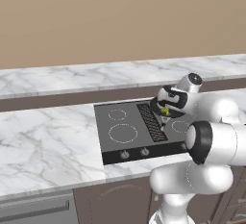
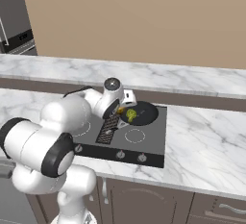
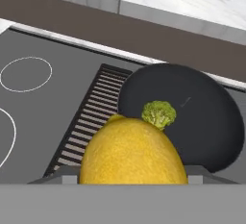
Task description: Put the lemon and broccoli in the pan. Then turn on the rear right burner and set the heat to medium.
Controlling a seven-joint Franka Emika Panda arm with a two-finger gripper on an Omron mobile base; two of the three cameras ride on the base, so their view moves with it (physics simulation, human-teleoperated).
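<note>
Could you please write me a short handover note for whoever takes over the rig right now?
Gripper: shut on the lemon, carried over the stove by the pan's near edge.
Broccoli: already lying in the pan.
Pan: on the rear right burner of the cooktop.
Done: broccoli placed, lemon picked up.
Left: release the lemon into the pan, then turn the rear right burner on and set it to medium at the front knobs.
</note>
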